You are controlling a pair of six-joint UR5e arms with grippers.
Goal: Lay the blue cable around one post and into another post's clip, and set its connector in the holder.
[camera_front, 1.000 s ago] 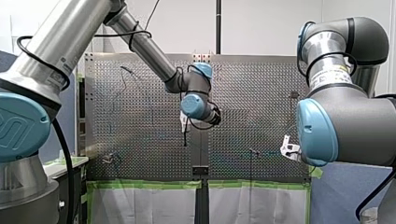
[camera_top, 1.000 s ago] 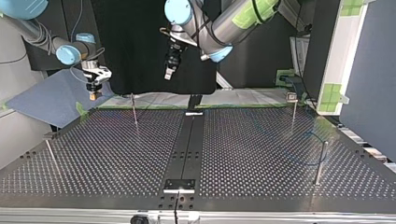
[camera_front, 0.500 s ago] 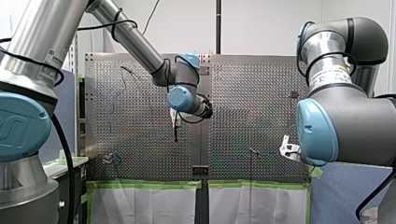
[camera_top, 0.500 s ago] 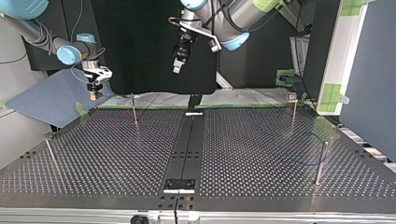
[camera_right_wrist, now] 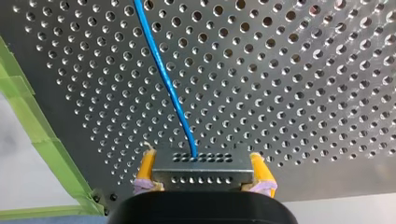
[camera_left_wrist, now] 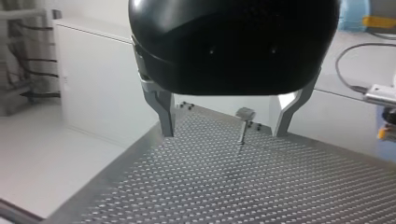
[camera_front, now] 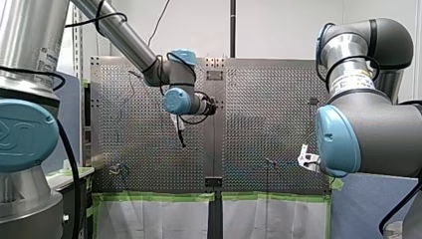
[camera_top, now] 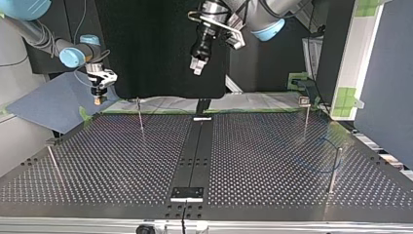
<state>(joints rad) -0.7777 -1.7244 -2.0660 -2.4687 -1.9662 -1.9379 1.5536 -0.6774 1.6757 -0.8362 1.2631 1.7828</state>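
In the right wrist view my right gripper (camera_right_wrist: 201, 184) has its yellow pads (camera_right_wrist: 145, 168) shut on the cable's perforated metal connector (camera_right_wrist: 201, 168). The blue cable (camera_right_wrist: 168, 79) runs from it ahead over the perforated table. In the top view that gripper (camera_top: 99, 100) hangs off the table's far left corner. A faint blue loop of cable (camera_top: 325, 142) lies by the right post (camera_top: 333, 168). My left gripper (camera_top: 197, 66) hovers high over the far middle, open and empty; its metal fingers (camera_left_wrist: 163, 114) frame a clip-topped post (camera_left_wrist: 243, 122) some way ahead.
Thin posts stand at the far left (camera_top: 140, 114), far right (camera_top: 307, 114) and near left (camera_top: 52, 161) of the table. A black strip (camera_top: 197, 151) runs down the middle to a small bracket (camera_top: 186, 193). Green tape (camera_front: 154, 197) lines the table's edge.
My left arm has swung toward the front view's left and risen, its gripper still open. My right arm and the connector have not moved.
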